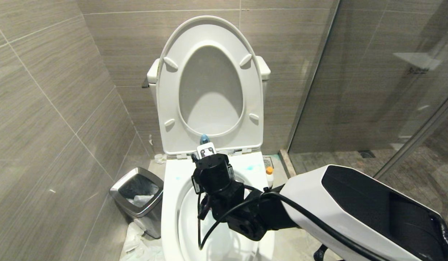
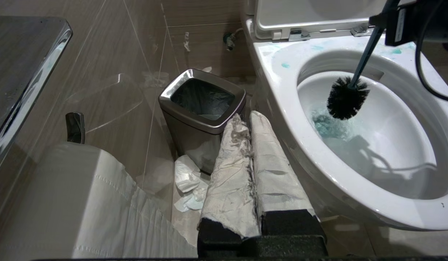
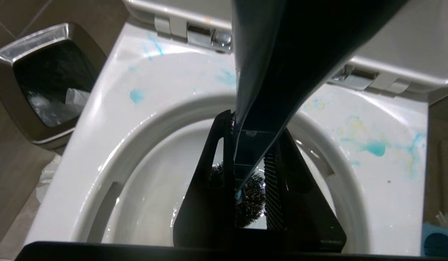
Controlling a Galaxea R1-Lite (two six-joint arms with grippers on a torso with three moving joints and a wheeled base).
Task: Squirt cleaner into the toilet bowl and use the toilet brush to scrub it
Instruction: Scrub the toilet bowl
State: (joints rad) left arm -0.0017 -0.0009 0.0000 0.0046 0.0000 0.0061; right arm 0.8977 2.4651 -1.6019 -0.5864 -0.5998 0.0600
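One toilet brush [image 2: 349,99] is what you're working with: its dark head hangs inside the toilet bowl [image 2: 282,119], just above the water, with the slim teal handle rising at a slant toward the hinge side of the bowl. Your right gripper [image 3: 251,170] is clamped on that handle, fingers pinching it from both sides, head visible below them inside the bowl. In the head view the right gripper sits over the rear of the bowl with the handle's rounded tip poking out above it, in front of the raised seat [image 1: 209,90].

Cleaner [image 3: 374,148] shows as turquoise smears and drops on the bowl's flat rim, mostly near the chrome hinges [image 3: 209,34], plus a blue tint in the water under the brush head.

Your left gripper [image 2: 254,170] sits low beside the bowl's outer wall, fingers pressed together, wrapped in pale tattered covering, holding nothing.

Beside the bowl, on the left gripper's side, stands a small chrome-rimmed bin [image 2: 202,105] with a dark liner; crumpled tissue [image 2: 189,183] lies on the floor at its base. On the bowl's other side, a small bottle with an orange cap [image 1: 269,175] stands on the floor near a glass partition [image 1: 372,72].
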